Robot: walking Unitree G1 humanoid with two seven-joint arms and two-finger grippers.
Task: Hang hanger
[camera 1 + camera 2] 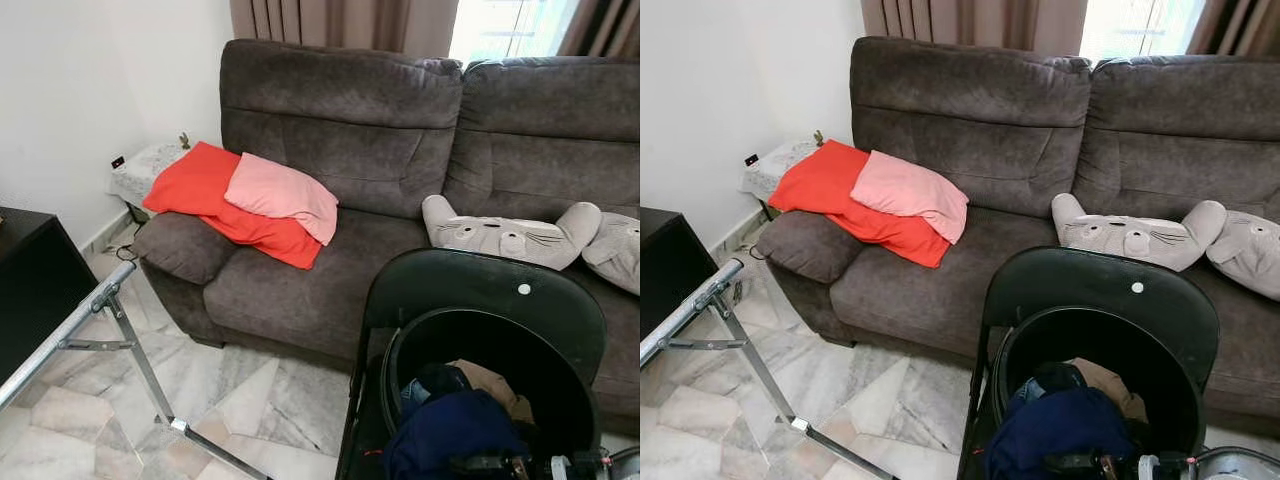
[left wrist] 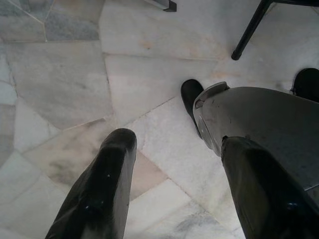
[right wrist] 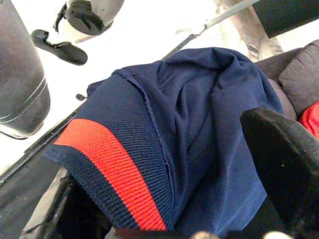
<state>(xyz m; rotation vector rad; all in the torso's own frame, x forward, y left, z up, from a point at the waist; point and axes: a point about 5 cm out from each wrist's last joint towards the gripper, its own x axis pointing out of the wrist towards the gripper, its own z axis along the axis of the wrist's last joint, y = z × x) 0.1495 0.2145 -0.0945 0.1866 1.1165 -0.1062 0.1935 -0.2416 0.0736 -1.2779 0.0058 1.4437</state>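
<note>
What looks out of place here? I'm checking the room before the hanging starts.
The bucket of clothes sits on a chair, not the floor. A red cloth and pink pillow are strewn over the sofa's armrest. No hanger can be made out.

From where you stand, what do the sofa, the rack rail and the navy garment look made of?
Sofa: dark brown, soft napped fabric, likely microfibre or velour; matte mottled pile. Rack rail: bare metal tube, silvery and shiny with glints. Navy garment: knit cloth, probably cotton or polyester; ribbed weave and a red band show in the right wrist view.
</note>
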